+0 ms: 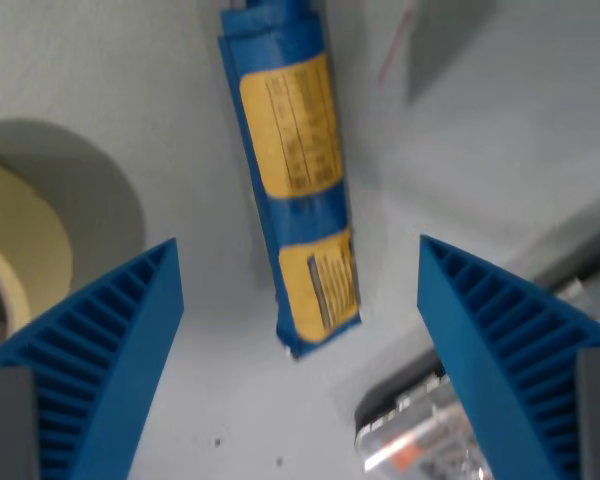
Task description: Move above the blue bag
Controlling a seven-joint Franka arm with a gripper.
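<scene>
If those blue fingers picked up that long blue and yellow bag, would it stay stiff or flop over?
The blue bag looks like soft, glossy packaging, so it would probably sag at the ends if gripped mid-length. The shiny film may be a bit slippery. It lies flat and long, so rolling seems unlikely. The fingers stand open on either side of its near end.

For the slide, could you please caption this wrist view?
Open hand hovering over the blue bag, tape roll at the wrist view's left.

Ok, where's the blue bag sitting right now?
In the wrist view the blue bag runs from top centre down to mid-frame, its lower end between the open gripper's blue fingers, with the tape roll at the wrist view's left.
</scene>
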